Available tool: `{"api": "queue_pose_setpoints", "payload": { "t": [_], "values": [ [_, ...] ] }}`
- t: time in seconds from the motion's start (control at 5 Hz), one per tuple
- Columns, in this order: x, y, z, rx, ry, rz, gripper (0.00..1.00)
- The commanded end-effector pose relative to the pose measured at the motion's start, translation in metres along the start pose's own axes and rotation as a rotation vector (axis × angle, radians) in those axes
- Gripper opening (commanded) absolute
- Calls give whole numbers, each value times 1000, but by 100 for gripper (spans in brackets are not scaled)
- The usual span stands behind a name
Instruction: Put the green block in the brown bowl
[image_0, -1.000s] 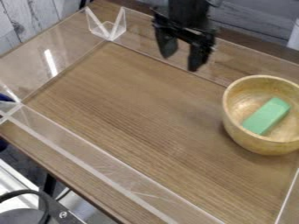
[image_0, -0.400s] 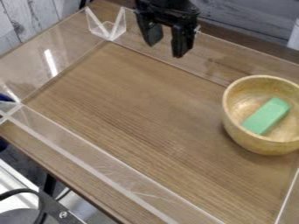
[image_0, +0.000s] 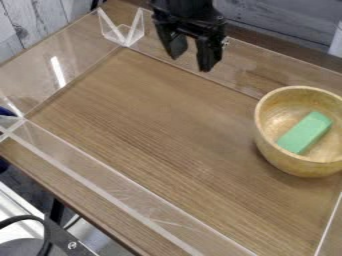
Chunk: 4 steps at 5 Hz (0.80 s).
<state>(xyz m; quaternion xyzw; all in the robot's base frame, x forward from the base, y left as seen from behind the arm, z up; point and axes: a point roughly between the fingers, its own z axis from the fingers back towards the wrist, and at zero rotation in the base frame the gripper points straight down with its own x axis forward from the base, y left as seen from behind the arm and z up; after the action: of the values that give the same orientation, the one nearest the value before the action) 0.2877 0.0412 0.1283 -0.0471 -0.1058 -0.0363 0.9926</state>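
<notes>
A wooden bench carries clear plastic panels along its left and near edges. The open claw hangs at the far side, holding nothing. At right, the green block lies inside the brown bowl. Black cable curls near left.

The robot's body shows as a matte black gripper with two dark, chunky fingers, blocky and angular in outline. Above them is a dark housing, with small greyish patches between the black parts. The edges are blurred, and any screws or markings are too small to make out.
</notes>
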Motion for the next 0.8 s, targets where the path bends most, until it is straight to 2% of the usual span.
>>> {"api": "queue_pose_setpoints", "payload": {
  "t": [0.0,0.2,0.6],
  "values": [
    [6,25,18,72,-74,-10,100],
    [9,37,5,93,-72,0,100],
    [24,17,8,64,-140,20,100]
  ]
}}
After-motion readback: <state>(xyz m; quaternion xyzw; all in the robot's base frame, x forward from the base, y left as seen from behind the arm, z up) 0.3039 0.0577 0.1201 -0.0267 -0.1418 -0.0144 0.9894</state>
